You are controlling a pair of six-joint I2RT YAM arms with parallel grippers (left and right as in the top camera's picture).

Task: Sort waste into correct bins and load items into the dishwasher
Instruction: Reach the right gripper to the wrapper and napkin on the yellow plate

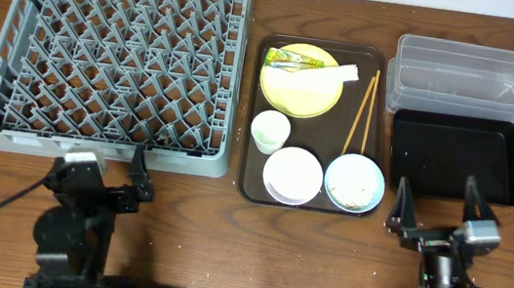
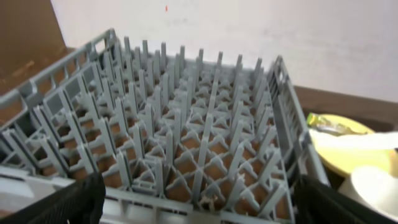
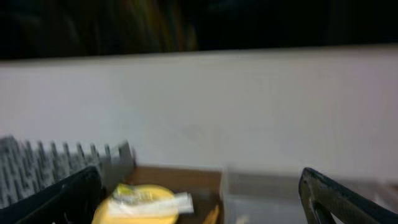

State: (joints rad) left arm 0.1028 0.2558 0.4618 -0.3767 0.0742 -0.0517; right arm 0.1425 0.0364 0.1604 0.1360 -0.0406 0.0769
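Straight ahead of the left hand [image 1: 105, 163], whose fingers stand wide apart with nothing between them, sits the large square grey plastic dish rack [image 1: 116, 53], its near wall just beyond the fingertips. Ahead of the right hand [image 1: 435, 197], likewise spread open and empty, lies the shallow black rectangular tray [image 1: 457, 154], and past that the clear plastic rectangular tub [image 1: 467, 76].

Between the two hands and forward of both, a brown rectangular serving tray [image 1: 333, 139] rests on the wooden counter [image 1: 224, 248]. At its near end, closest to the hands, are a small white cup [image 1: 270, 129], a white bowl [image 1: 293, 173] and a light-blue bowl [image 1: 354, 183] holding pale scraps. At the far end a round yellow plate [image 1: 300, 92] carries a yellow-green printed wrapper [image 1: 292, 61] and a white paper napkin [image 1: 340, 72]. A pair of thin wooden chopsticks [image 1: 361, 113] lies just beside the plate, on the right hand's side.
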